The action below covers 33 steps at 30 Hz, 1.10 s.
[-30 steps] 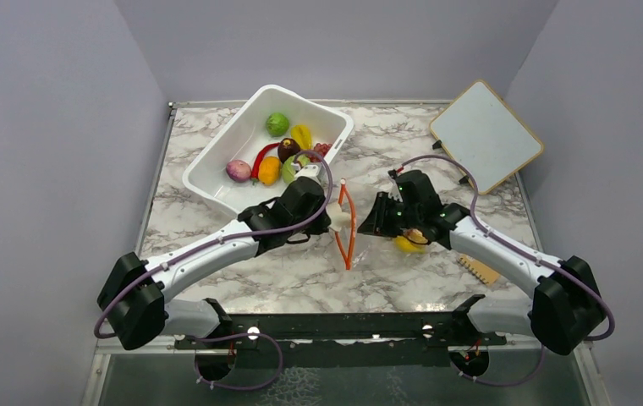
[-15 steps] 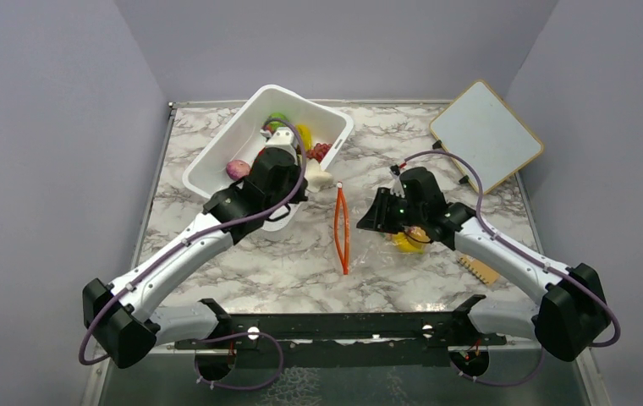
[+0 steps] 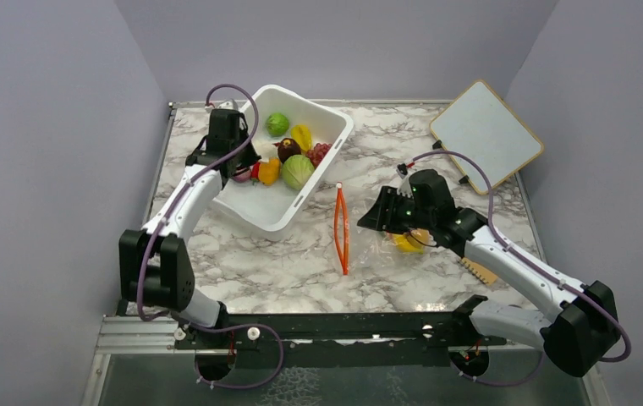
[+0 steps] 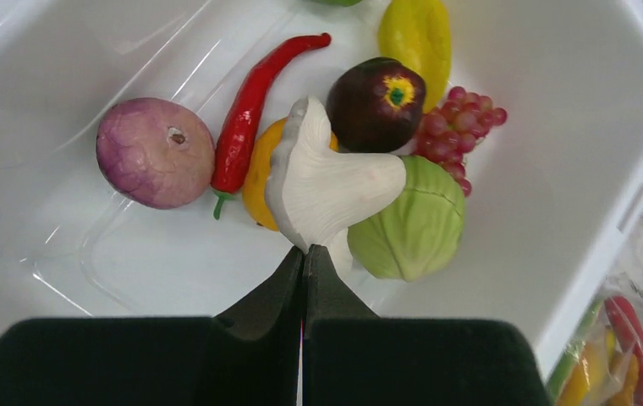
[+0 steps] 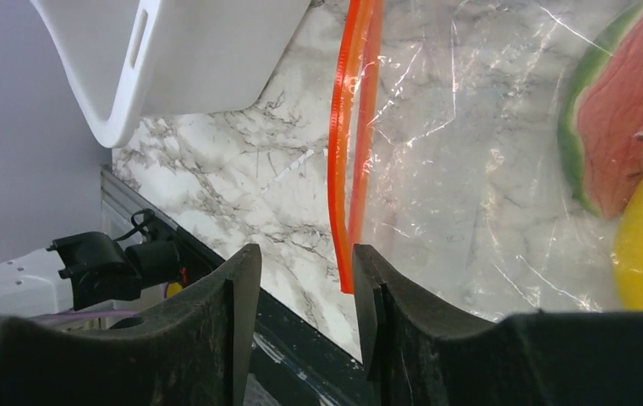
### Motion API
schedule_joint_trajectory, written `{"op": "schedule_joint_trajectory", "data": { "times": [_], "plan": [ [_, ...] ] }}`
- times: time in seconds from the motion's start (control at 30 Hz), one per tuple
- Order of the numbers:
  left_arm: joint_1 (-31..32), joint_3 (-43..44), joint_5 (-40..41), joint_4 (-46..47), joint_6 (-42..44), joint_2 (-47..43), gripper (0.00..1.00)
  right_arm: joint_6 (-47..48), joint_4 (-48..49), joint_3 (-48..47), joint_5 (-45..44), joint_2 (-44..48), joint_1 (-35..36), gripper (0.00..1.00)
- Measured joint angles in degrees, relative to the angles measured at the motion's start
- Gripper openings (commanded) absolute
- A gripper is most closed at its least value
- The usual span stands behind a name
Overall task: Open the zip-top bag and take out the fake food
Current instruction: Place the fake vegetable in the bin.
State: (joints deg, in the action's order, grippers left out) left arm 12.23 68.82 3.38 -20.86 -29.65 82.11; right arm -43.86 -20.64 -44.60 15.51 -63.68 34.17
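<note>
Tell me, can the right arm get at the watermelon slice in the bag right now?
Probably not directly. The right gripper hovers over the zip-top bag, but its clear film covers the watermelon slice, and the orange zip strip gapes only narrowly.

One zip-top bag (image 3: 367,250), one tub (image 3: 269,203), one board (image 3: 486,135), two chilis (image 4: 255,93), one onion (image 4: 155,152), one mushroom (image 4: 326,182).

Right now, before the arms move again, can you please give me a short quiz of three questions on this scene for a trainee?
1. True or false: the zip-top bag lies inside the white tub.
2. Which piece do the left fingers pinch? A) red chili B) white mushroom C) purple onion
3. Fill in: the watermelon slice lies ____ the bag.

Key: 1 false, the bag lies on the table beside the tub; 2 B; 3 inside.
</note>
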Motion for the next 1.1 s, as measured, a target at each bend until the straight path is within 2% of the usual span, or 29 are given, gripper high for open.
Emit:
{"op": "schedule_joint_trajectory", "data": {
  "times": [0.27, 0.37, 0.6, 0.67, 0.7, 0.83, 1.1],
  "plan": [
    [-6.8, 3.63, -6.27, 6.29, -5.25, 15.32, 0.0, -0.5, -0.39, 0.96, -0.92, 2.82, 0.0, 0.51],
    [-7.98, 4.5, -7.93, 9.57, -7.39, 18.67, 0.12, -0.52, -0.46, 1.4, -0.92, 3.02, 0.0, 0.51],
    [-10.21, 5.01, -10.91, 14.32, -11.67, 23.34, 0.64, -0.85, -0.61, 2.1, -0.9, 2.93, 0.0, 0.51],
    [-10.67, 4.98, -12.11, 14.51, -11.8, 24.02, 0.96, -0.83, -0.63, 2.1, -0.9, 2.82, 0.0, 0.52],
    [-10.64, 4.96, -12.59, 14.86, -12.02, 23.85, 0.99, -0.83, -0.7, 2.1, -0.87, 2.71, 0.0, 0.52],
    [-10.54, 3.23, -13.64, 15.61, -12.24, 20.74, 0.99, -0.76, -0.76, 2.1, -0.81, 2.23, 0.0, 0.55],
    [-10.78, -3.3, -15.28, 15.37, -11.8, 8.68, 0.99, -0.2, -0.26, 2.1, 0.92, -0.35, 0.0, 0.56]
  ]
}}
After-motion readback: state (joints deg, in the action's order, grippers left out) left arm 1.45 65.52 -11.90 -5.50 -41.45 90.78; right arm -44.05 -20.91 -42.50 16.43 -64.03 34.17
